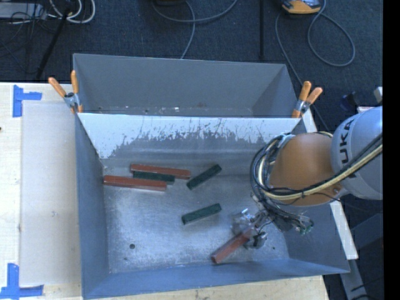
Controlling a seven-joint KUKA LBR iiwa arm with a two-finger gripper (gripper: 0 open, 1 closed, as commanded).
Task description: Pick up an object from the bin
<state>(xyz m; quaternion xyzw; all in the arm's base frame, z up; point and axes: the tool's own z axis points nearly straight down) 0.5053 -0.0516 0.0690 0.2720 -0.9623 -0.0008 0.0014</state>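
Note:
My gripper [251, 229] is low in the bin's front right part, under the orange dome. It sits right at the upper end of a reddish-brown bar [225, 250], which lies slanted on the bin floor near the front wall. The bar's upper end is hidden by the gripper's metal parts. A dark green bar [201, 214] lies a little to the left of the gripper, apart from it.
Another dark green bar [204, 176] lies slanted near the middle back. At the back left, two reddish-brown bars [159, 170] [134, 182] and a dark green one [153, 177] lie side by side. The bin's right wall is close beside the arm.

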